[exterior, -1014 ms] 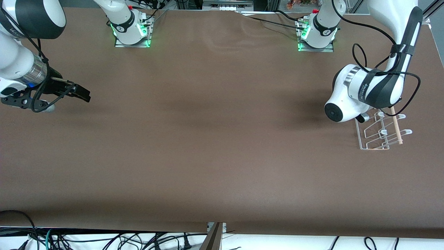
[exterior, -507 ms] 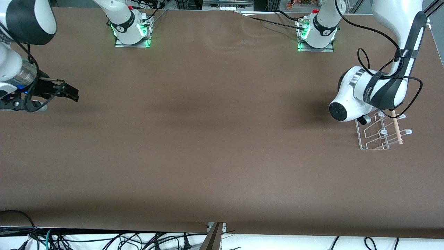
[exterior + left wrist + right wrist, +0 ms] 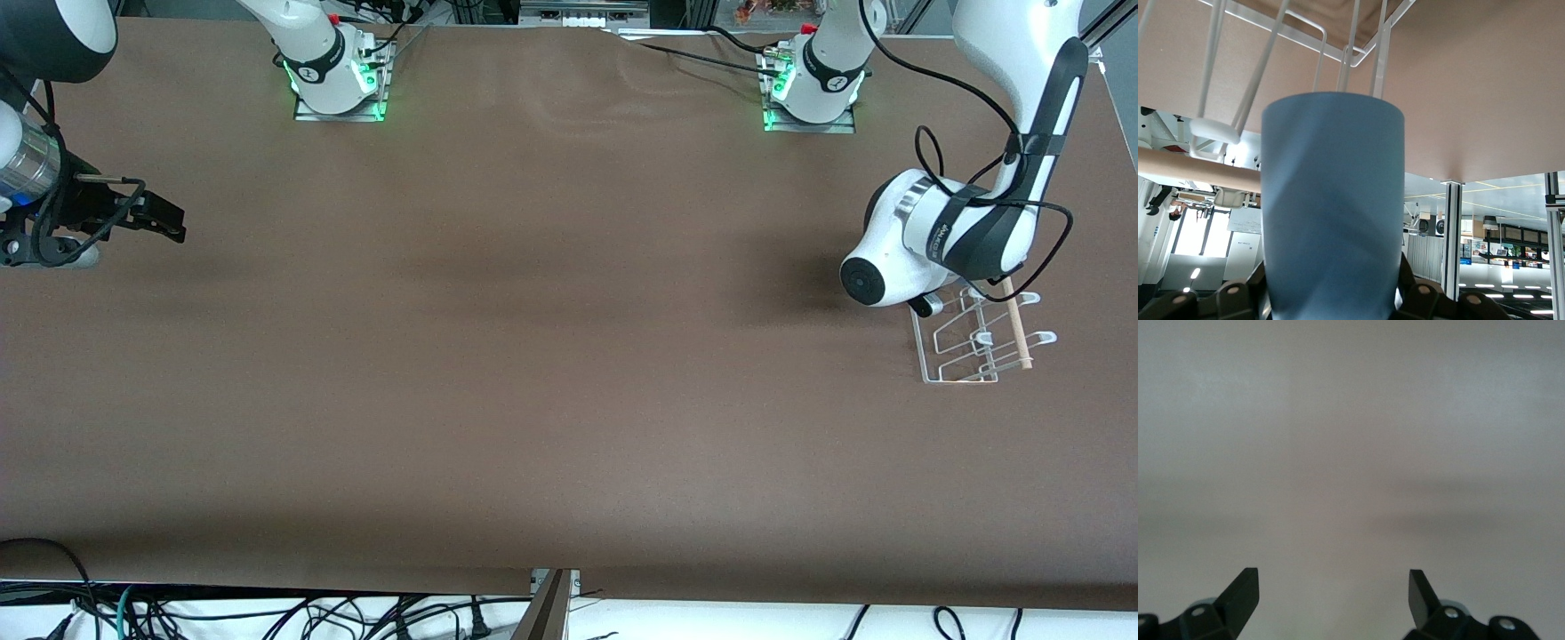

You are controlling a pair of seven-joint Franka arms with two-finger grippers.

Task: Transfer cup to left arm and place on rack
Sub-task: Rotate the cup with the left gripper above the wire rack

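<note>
The left gripper [image 3: 1331, 303] clasps the light-blue cup [image 3: 1333, 207] at its base, holding it over the white wire rack [image 3: 973, 338] and its wooden dowel [image 3: 1015, 324] at the left arm's end of the brown table [image 3: 551, 356]. The right gripper [image 3: 1333, 595], fingers spread and holding nothing, waits over the table's right-arm end.
</note>
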